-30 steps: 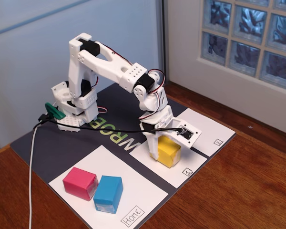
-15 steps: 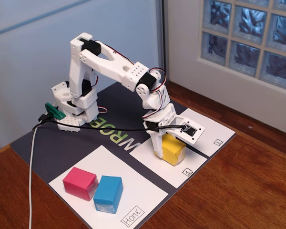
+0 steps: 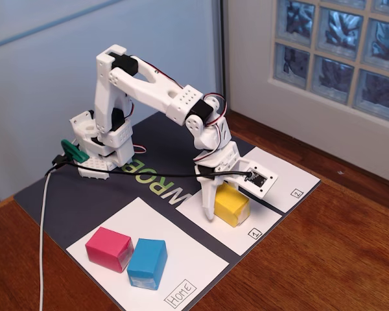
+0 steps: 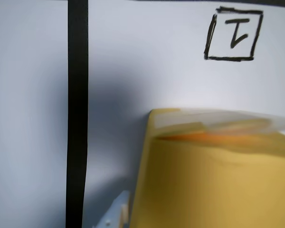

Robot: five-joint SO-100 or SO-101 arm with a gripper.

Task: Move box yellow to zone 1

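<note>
Box yellow [image 3: 231, 205]: small bright yellow cuboid, resting flat on zone 1 [image 3: 259, 223], right of centre in the fixed view. Wrist view fills its lower right with the box yellow [image 4: 213, 180], showing a glossy, clear taped end along the upper edge, also visible in the fixed view.

Zone 1: white paper rectangle; boxed "1" at its near right corner in the fixed view, at upper right in the wrist view [image 4: 109, 71], where a black strip [image 4: 77, 114] runs down the left.

Gripper [image 3: 222, 206]: white, lowered over the box; one finger stands at the box's left face. Jaws look spread and slack around the box, not clamped, though contact cannot be confirmed.

Fixed view only, left to right:
- black cable [image 3: 117, 173] across the dark mat [image 3: 58, 194]
- pink block [image 3: 108, 248] and blue block [image 3: 147, 262], just beside each other on the sheet marked "Home" [image 3: 181, 259]
- rectangle marked "2" [image 3: 288, 175], right of zone 1
- wooden table [image 3: 337, 253]
</note>
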